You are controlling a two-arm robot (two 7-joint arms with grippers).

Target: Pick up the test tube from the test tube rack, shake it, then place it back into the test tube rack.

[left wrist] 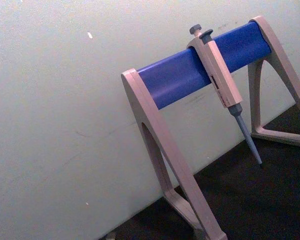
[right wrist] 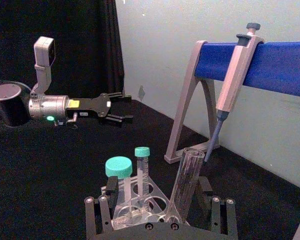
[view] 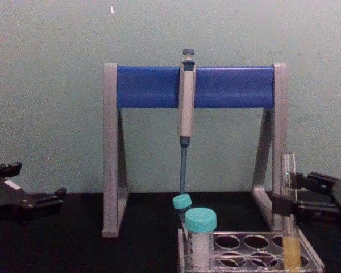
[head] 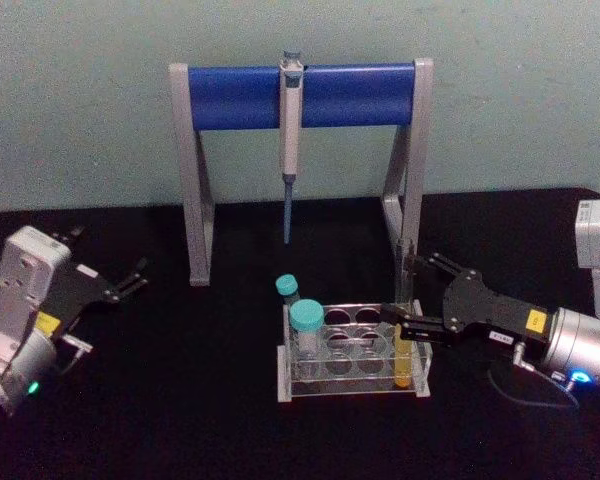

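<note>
The test tube (head: 405, 345) stands in the right front hole of the clear test tube rack (head: 352, 391), leaning a little, with yellow liquid in its lower part. My right gripper (head: 407, 295) reaches in from the right and is open, one finger on each side of the tube's upper half. In the right wrist view the tube (right wrist: 186, 182) rises between the spread fingers (right wrist: 106, 199), closer to one of them. The chest view shows the tube (view: 289, 227) at the rack's (view: 251, 267) right end. My left gripper (head: 130, 278) hovers open at the far left, holding nothing.
Two teal-capped tubes (head: 306, 325) stand in the rack's left holes. Behind the rack is a grey-and-blue pipette stand (head: 230, 95) with a pipette (head: 291, 130) hanging from its bar. The wall is close behind. Black tabletop lies open in front and on the left.
</note>
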